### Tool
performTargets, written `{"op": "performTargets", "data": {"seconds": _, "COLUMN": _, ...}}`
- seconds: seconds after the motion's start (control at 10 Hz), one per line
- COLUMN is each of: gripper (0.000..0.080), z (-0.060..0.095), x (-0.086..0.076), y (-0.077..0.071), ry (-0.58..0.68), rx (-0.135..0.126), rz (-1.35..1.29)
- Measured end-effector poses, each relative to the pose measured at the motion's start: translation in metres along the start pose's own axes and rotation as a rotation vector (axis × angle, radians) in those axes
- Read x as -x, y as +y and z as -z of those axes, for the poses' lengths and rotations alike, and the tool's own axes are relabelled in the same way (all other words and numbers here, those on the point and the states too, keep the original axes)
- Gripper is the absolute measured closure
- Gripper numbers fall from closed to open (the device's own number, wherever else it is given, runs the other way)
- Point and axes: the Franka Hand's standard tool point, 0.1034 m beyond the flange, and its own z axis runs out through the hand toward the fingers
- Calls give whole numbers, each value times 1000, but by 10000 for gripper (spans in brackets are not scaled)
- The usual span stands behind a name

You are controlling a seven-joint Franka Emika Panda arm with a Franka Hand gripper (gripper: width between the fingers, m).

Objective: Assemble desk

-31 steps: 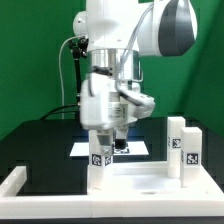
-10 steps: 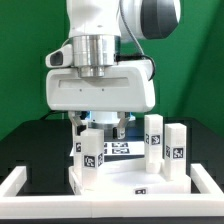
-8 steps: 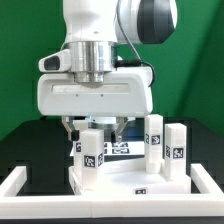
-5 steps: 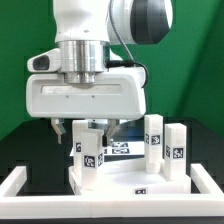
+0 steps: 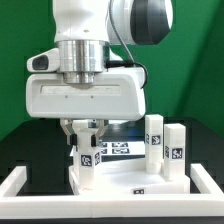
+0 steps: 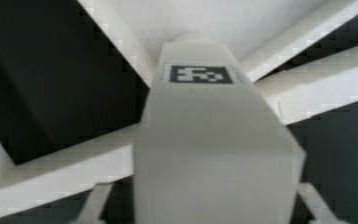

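Observation:
The white desk slab (image 5: 135,181) lies flat near the front, raised rim up. An upright white leg (image 5: 88,160) with a square marker stands at the slab's corner on the exterior view's left. My gripper (image 5: 86,138) comes straight down over it, and its fingers press against the leg's upper sides. In the wrist view the same leg (image 6: 202,130) fills the space between the two thin grey fingers (image 6: 101,200). Two more legs (image 5: 153,140) (image 5: 175,152) stand upright at the exterior view's right.
The marker board (image 5: 120,150) lies on the black table behind the slab. A white frame (image 5: 18,184) borders the table at the front and sides. The arm's wide white wrist body (image 5: 85,95) hangs low over the slab's left half.
The jaws stood wide on either side of the left leg's top half a second ago and have since closed in against it. The arm moved left and down before that.

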Motion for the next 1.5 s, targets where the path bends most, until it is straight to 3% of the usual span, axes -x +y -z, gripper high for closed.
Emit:
{"op": "performTargets", "data": {"seconds": 0.4, "gripper": 511, "z": 0, "x": 0, "y": 0, "ry": 0, "rx": -1, "rz": -206}}
{"op": "performTargets", "data": {"seconds": 0.7, "gripper": 511, "z": -3, "x": -3, "y": 9, "ry": -47, "rx": 12, "rz": -714}}
{"op": "performTargets", "data": {"seconds": 1.1, "gripper": 508, "z": -2, "x": 5, "y": -4, "ry": -62, "rx": 49, "rz": -1290}}
{"op": "performTargets", "data": {"seconds": 1.3, "gripper": 505, "z": -1, "x": 8, "y": -6, "ry": -50, "rx": 70, "rz": -1397}}
{"op": "performTargets", "data": {"seconds": 1.5, "gripper": 505, "z": -1, "x": 9, "y": -7, "ry": -48, "rx": 74, "rz": -1405}}
